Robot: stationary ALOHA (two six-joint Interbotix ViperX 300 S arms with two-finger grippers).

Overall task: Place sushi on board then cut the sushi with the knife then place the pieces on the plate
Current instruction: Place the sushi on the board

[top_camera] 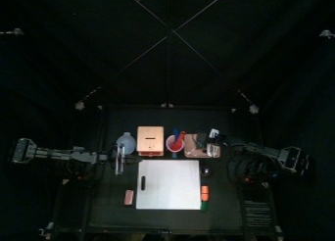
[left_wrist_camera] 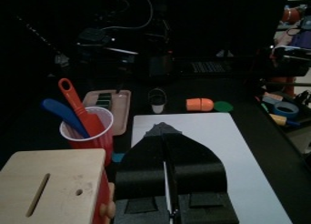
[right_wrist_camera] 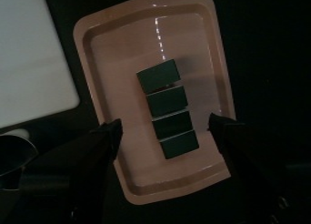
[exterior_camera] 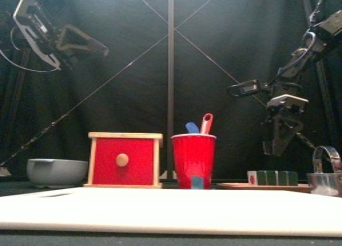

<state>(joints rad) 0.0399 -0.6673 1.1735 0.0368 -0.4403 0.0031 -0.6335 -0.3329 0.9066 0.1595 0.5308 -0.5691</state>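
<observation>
Poised over the sushi roll point(right_wrist_camera: 170, 112) with right gripper point(right_wrist_camera: 165, 124) spread wide and empty.
Four dark green blocks in a row on the pink tray point(right_wrist_camera: 109, 64) (just beside the red cup point(exterior_camera: 194, 158)), off the white board point(top_camera: 170, 181); left gripper point(left_wrist_camera: 165, 129) pinched shut on nothing, raised high at the table's left.

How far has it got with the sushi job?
Nothing looks done yet: the sushi roll lies on the pink tray, not on the white cutting board. In hand: the right tool hangs open over the roll, probably to grasp it. Remaining: moving it to the board, cutting with a knife from the red cup, putting pieces on the tray.
</observation>
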